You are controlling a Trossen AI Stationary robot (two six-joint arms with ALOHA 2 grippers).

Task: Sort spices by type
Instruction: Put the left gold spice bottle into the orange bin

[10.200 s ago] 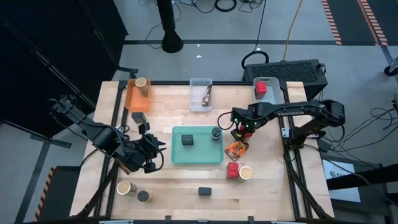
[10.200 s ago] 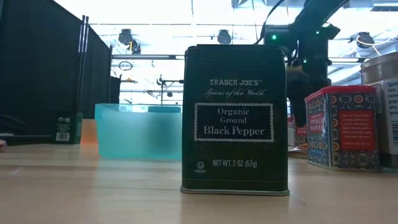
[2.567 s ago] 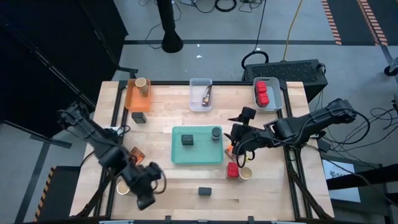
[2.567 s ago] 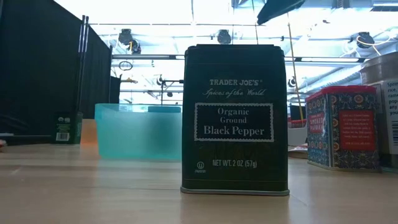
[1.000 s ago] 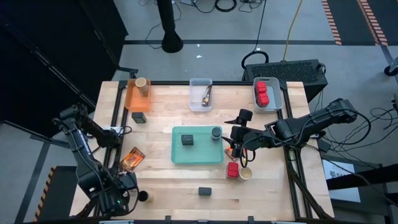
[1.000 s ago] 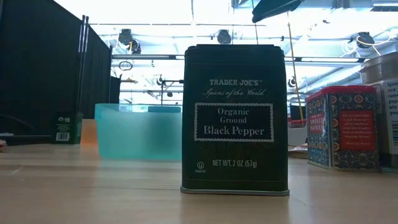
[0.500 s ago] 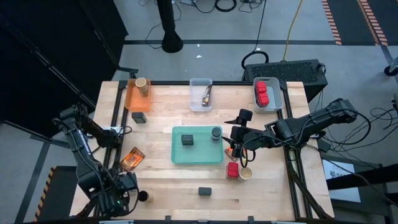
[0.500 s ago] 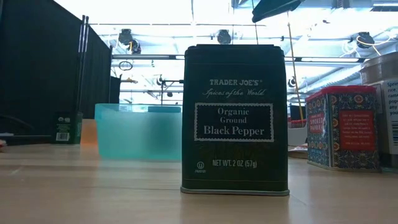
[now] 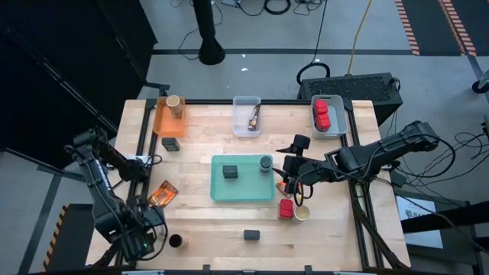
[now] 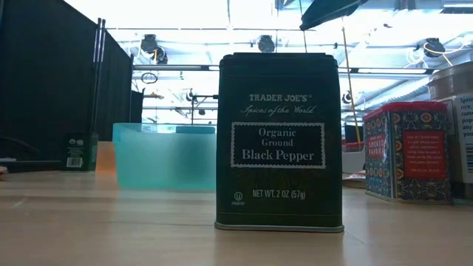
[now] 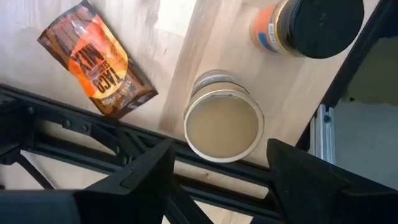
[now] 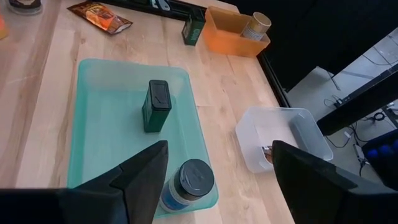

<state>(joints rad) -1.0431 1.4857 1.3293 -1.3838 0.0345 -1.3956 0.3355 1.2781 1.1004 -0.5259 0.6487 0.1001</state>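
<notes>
Spices lay scattered over the table [image 9: 206, 229] as seen from above: red cubes [image 9: 322, 116] in the light-grey bin [image 9: 341, 122] at the far right, a tan jar [image 9: 174, 103] in the orange bin [image 9: 163, 122], a dark block [image 9: 231, 173] and a dark-lidded jar [image 9: 265, 163] on the teal tray [image 9: 243, 191]. The left gripper [image 9: 147, 238] hung low over the near left corner, a printed packet [image 9: 162, 195] just beside it. The right gripper [image 9: 293, 169] waited at the tray's right edge, above a red cube [image 9: 286, 208] and a tan jar [image 9: 302, 213].

At table height, a black pepper tin [image 10: 279, 140] filled the middle, a red tin [image 10: 405, 151] to its right, the tray's wall [image 10: 162, 157] behind.

From the left wrist, open fingers [image 11: 149, 180] bracketed a tan jar [image 11: 223, 121] standing upright near the table's edge rail, with a dark-lidded jar [image 11: 311, 26] and the packet [image 11: 98, 61] close by. The step looked to be picking that tan jar; a clean grip would call for centring on it before closing, clear of the rail.

From the right wrist, the spread fingers [image 12: 146, 171] held nothing; the tray [image 12: 93, 143] with block [image 12: 157, 104] and jar [image 12: 186, 182] lay ahead, the clear bin [image 12: 286, 134] and orange bin [image 12: 233, 34] beyond.
</notes>
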